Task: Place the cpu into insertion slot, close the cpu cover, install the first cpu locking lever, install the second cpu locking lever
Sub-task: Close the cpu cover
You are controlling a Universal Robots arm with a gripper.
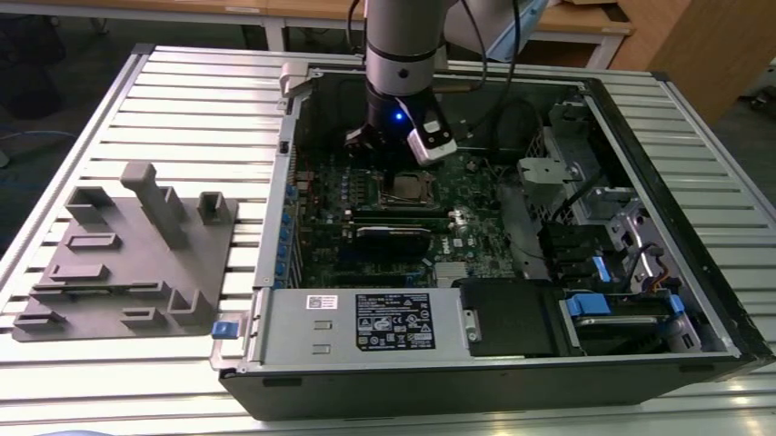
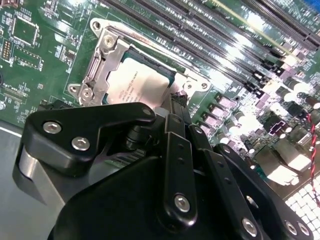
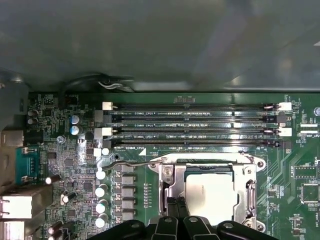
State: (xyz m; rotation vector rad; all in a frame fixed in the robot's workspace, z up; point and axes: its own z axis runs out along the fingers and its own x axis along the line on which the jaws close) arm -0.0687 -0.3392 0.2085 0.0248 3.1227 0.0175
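The cpu [image 3: 210, 192], a flat silver-grey square, lies in the insertion slot [image 2: 75, 90] on the green board. The cpu cover [image 3: 167, 185], a silver frame, lies flat around the chip's top [image 2: 142, 82]. A thin wire locking lever [image 3: 130, 162] runs along the socket's side that faces the memory slots, and its handle sticks out past the frame. My gripper [image 3: 177, 202] hovers at the socket's edge with its black fingers [image 2: 175, 150] pressed together and nothing visible between them. In the exterior view the gripper [image 1: 385, 145] hangs inside the open computer case, just beyond the socket [image 1: 406, 189].
Several long memory slots [image 3: 195, 125] lie beside the socket. A black card [image 1: 394, 238] stands nearer the power supply [image 1: 363, 322]. The case walls [image 1: 291, 163] box in the board. A grey fixture plate [image 1: 122, 254] rests on the table at the exterior view's left.
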